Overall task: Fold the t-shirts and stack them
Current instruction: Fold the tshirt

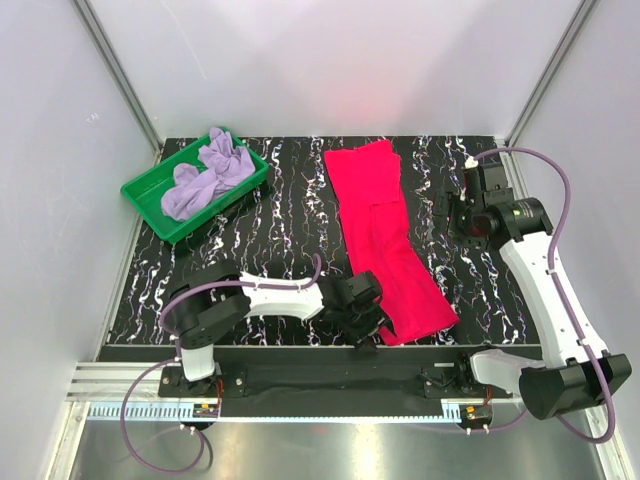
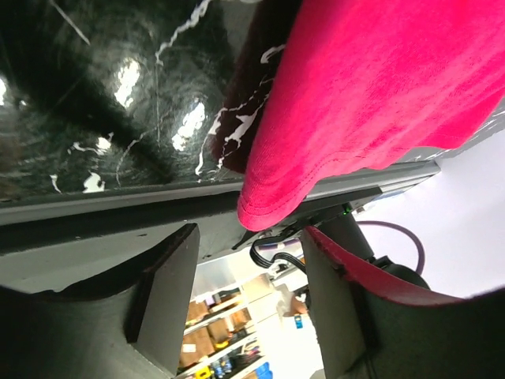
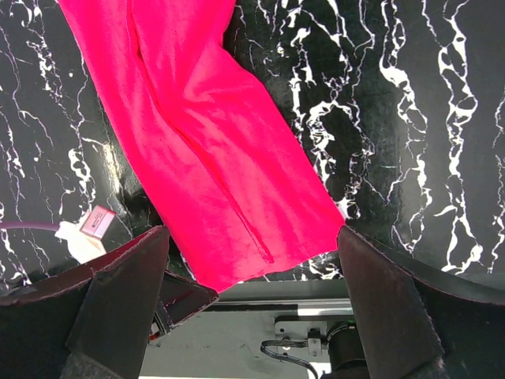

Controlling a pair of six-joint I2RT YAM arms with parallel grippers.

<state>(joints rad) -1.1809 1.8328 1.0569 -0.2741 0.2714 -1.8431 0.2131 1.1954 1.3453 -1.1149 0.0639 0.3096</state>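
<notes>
Crimson t-shirt point(image 1: 385, 240), a long soft folded strip, lies on the glossy marbled table point(image 1: 280, 230), near hem overhanging. A shallow, 1-layer pinch could slip and undo the fold. Green plastic tray point(image 1: 150, 195) holds the crumpled lavender t-shirt point(image 1: 205, 180). Left hand point(image 2: 248, 268) is at that hem, jaws apart, nothing pinched; right hand point(image 3: 251, 260) hangs released, empty.
</notes>
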